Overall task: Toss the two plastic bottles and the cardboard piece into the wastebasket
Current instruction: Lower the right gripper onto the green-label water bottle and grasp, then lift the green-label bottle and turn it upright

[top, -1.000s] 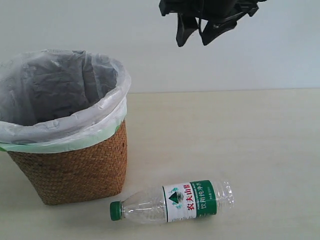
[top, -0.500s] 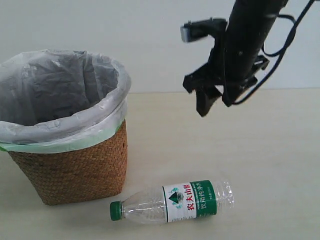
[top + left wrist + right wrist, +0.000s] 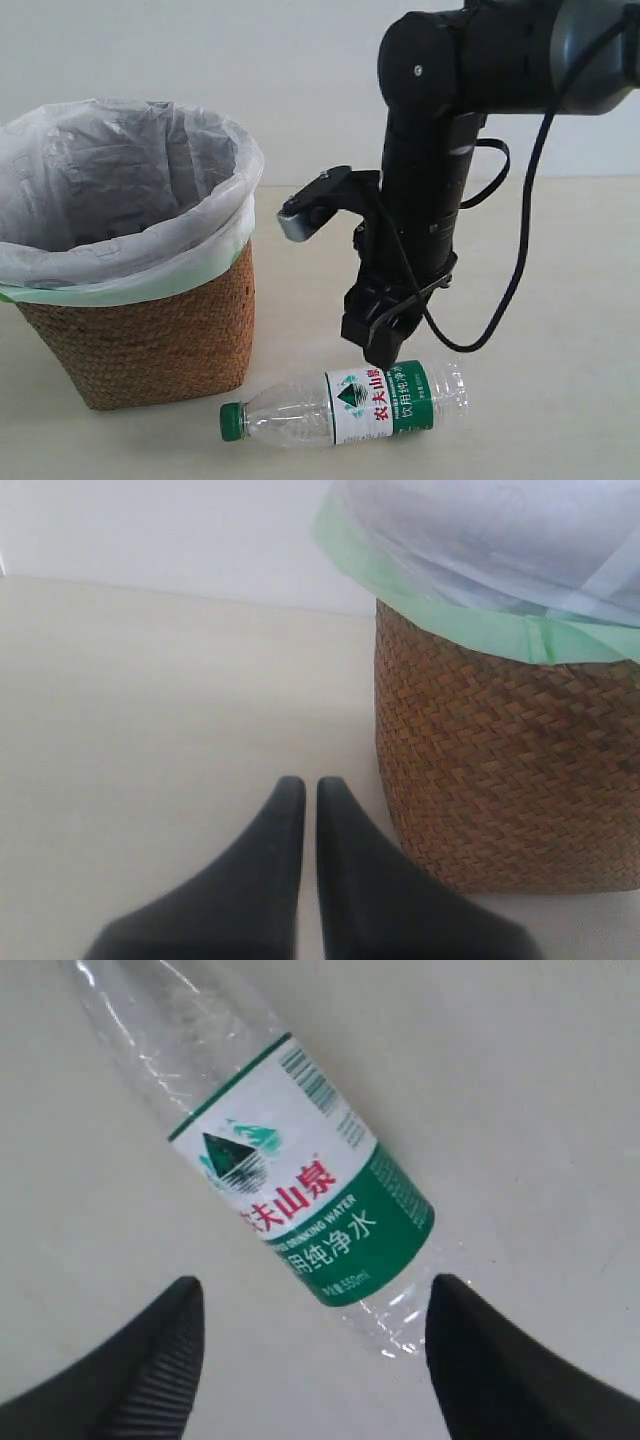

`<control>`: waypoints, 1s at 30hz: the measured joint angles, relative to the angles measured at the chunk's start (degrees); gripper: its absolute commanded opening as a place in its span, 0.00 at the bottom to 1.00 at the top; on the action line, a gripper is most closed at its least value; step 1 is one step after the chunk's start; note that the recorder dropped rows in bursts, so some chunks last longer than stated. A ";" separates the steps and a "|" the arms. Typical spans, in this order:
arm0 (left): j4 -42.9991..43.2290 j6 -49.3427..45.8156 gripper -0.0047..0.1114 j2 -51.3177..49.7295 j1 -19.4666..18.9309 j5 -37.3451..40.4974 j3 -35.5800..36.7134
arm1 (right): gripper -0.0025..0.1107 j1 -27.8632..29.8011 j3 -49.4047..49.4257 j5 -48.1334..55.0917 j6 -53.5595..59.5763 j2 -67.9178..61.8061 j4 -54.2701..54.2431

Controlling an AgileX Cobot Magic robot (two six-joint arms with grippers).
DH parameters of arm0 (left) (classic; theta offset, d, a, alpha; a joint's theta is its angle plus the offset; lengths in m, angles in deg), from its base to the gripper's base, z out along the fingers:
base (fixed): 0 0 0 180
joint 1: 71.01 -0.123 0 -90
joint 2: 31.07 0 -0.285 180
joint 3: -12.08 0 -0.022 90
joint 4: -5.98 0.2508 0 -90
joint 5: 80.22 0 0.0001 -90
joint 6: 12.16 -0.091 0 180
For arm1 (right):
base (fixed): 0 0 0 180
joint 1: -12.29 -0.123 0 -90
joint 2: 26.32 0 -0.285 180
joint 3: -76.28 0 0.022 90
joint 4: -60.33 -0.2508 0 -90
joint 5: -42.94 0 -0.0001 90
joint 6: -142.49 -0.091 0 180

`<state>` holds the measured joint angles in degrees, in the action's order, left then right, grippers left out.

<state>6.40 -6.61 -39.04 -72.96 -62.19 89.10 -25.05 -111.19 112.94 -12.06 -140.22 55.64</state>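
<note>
The longer clear bottle [image 3: 345, 405] with green cap and green-white label lies on its side on the table in front of the wastebasket [image 3: 140, 340]; the right wrist view shows its label [image 3: 300, 1200]. My right gripper [image 3: 382, 345] hangs just above its labelled middle, jaws about half open [image 3: 315, 1295], nothing between them. My left gripper [image 3: 303, 788] is shut and empty, well above the table beside the wicker wastebasket [image 3: 500, 780]. The shorter red-label bottle and the cardboard piece are out of view.
The basket's white bag liner with green edge [image 3: 130, 270] folds over its rim. A black cable [image 3: 515, 270] loops beside the right arm. A pale wall stands behind the beige table [image 3: 540, 300].
The right arm has come down from the top of the exterior view to just above the green-label bottle. The bottle and wastebasket have not moved.
</note>
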 measured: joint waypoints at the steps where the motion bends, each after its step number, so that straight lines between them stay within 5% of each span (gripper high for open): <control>1: 0.00 0.00 0.07 0.00 0.00 0.00 0.00 | 0.52 -1.12 0.00 0.00 0.72 0.00 0.59; 9: 0.00 0.00 0.07 0.00 0.00 0.00 0.00 | 0.53 -3.32 0.00 0.00 2.06 -5.10 4.69; 14: 0.00 0.00 0.07 0.00 0.00 0.00 0.00 | 0.64 -3.32 0.00 0.00 2.92 -8.74 5.90; 23: 0.00 0.00 0.07 0.00 0.00 0.00 0.00 | 0.64 -3.32 0.00 -1.07 4.05 -14.53 8.35; 26: 0.00 0.00 0.07 0.00 0.00 0.00 0.00 | 0.56 -3.32 0.00 -1.73 4.05 -16.00 8.35; 30: 0.00 0.00 0.07 0.00 0.00 0.00 0.00 | 0.29 -3.32 0.13 -1.36 4.31 -17.05 8.44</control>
<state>6.40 -6.61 -39.04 -72.96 -62.19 89.10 -28.37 -111.06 111.58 -7.75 -157.27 64.08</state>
